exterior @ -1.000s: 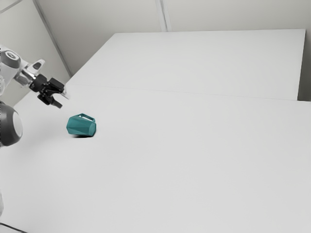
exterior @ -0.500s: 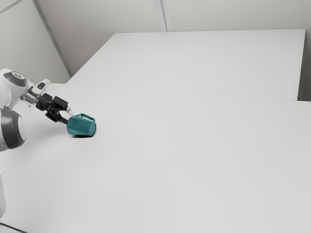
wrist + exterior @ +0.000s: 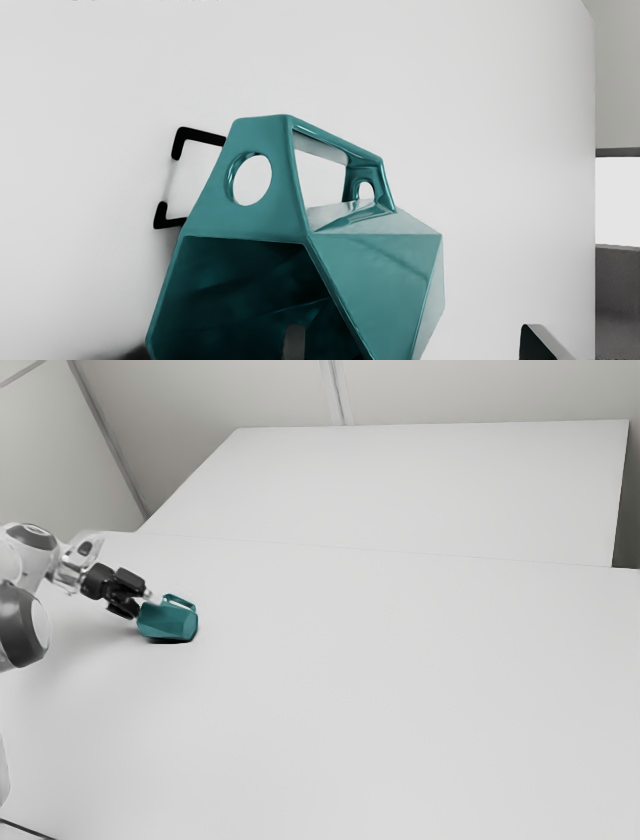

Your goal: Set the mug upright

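"How many mugs do you see?"

"One mug [image 3: 168, 621]. It's blue-green and it's lying on its side on the one big white bench [image 3: 400, 690]. It's near the edge where the arm [image 3: 32, 565] comes in, at the exterior view's left, and well apart from the far edge."

"Which way is the mug facing?"

"Its open mouth [image 3: 225, 270] looks at the claw [image 3: 144, 607]. It has one handle [image 3: 262, 135], and that sticks up. I count two round holes in the handle, plus one big gap."

"Is the claw holding it?"

"No, the claw is open. It has two fingers [image 3: 294, 345], wide apart. One is at the mouth and the other is out past the mug's side. So one side of the mug is in the way between them. I can't tell if a finger is touching it."

"What else is around?"

"Two bent black marks [image 3: 200, 136] peek out by the handle. I can't tell what they are. There's one dark cord [image 3: 25, 830] at the exterior view's bottom left, one thin line [image 3: 400, 552] across the bench, and pale walls [image 3: 200, 400] behind."
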You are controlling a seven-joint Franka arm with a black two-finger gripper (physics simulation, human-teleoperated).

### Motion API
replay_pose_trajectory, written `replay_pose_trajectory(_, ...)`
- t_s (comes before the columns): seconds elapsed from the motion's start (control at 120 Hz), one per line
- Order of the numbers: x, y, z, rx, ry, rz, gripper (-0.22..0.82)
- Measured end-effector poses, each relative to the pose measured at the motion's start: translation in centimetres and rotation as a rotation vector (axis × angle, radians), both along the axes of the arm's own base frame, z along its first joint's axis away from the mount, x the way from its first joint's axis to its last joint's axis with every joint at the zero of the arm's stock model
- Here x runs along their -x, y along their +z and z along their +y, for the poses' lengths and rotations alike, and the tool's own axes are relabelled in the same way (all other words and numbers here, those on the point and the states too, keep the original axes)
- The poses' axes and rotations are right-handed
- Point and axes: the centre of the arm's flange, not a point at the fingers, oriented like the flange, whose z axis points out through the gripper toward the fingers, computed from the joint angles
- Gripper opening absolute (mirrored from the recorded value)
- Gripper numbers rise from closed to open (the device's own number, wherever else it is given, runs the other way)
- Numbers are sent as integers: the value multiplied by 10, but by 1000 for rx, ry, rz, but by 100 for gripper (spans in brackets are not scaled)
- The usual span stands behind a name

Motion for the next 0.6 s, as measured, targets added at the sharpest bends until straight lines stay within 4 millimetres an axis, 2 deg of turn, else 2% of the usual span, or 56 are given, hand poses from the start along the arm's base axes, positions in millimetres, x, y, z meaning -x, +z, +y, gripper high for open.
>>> replay_pose_trajectory(0.117,-3,1,-6,8,-16,-13,13)
replay_pose_trajectory(0.233,-5,5,-11,18,-30,-25,-2)
replay_pose_trajectory(0.433,-9,15,-20,44,-55,-46,-13)
replay_pose_trajectory(0.6,-10,49,-24,37,-72,-90,-16)
